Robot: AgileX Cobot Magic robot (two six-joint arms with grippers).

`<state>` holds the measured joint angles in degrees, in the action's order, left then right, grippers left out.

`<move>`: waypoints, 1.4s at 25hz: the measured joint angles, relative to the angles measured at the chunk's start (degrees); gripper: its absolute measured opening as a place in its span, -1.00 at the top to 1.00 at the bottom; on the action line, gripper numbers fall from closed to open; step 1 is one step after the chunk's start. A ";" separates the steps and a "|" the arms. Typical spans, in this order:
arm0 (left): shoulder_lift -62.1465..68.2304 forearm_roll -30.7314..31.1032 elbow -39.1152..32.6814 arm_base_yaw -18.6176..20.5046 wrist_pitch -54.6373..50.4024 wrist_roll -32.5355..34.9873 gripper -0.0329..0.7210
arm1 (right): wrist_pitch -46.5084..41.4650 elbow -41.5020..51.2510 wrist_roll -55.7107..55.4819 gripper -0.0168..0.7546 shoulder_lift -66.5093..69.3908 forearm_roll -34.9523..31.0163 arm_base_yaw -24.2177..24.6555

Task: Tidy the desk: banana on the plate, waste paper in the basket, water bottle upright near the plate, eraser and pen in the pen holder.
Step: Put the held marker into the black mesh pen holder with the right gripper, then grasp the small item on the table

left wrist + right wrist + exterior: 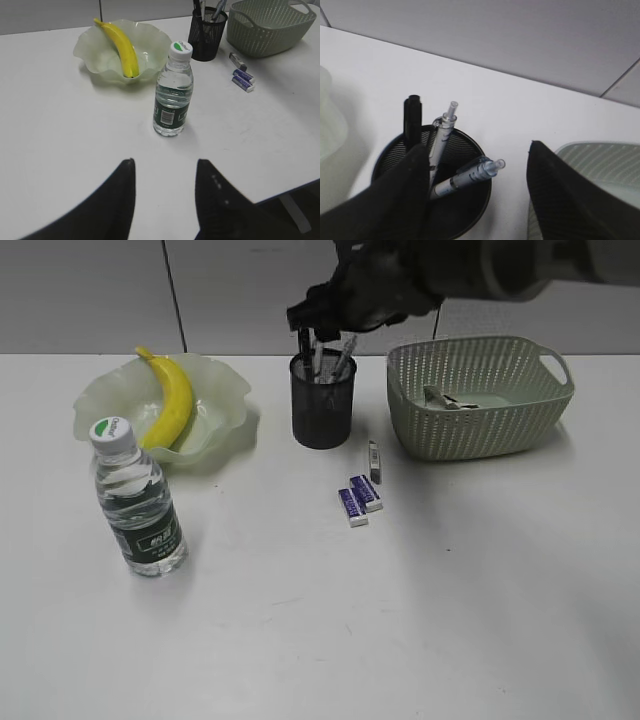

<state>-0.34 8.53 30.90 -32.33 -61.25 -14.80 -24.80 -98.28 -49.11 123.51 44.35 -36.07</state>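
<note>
In the exterior view, the banana [172,402] lies in the plate [225,390], the water bottle [138,501] stands upright in front of it, and waste paper [447,399] sits in the basket [480,395]. Three erasers [361,490] lie on the desk [400,620] near the pen holder [323,400].

The left wrist view shows the left gripper [164,167] spread and empty, short of the bottle.

The right wrist view shows the right gripper [479,159] spread wide over the holder, pens [467,176] standing inside it.
</note>
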 joint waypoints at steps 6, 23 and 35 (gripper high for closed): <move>0.00 0.00 0.00 0.00 0.00 0.00 0.11 | -12.90 0.00 18.46 -0.31 -8.15 -14.90 -1.75; 0.00 0.00 0.00 0.00 0.00 0.00 0.11 | -42.44 18.97 33.08 0.14 -38.03 -29.01 -1.63; 0.00 0.00 0.00 0.00 0.00 0.00 0.11 | -42.69 49.99 35.25 0.18 -78.03 -30.80 -1.63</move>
<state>-0.34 8.53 30.90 -32.33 -61.25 -14.80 -67.48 -48.29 -13.86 45.48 13.55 -37.70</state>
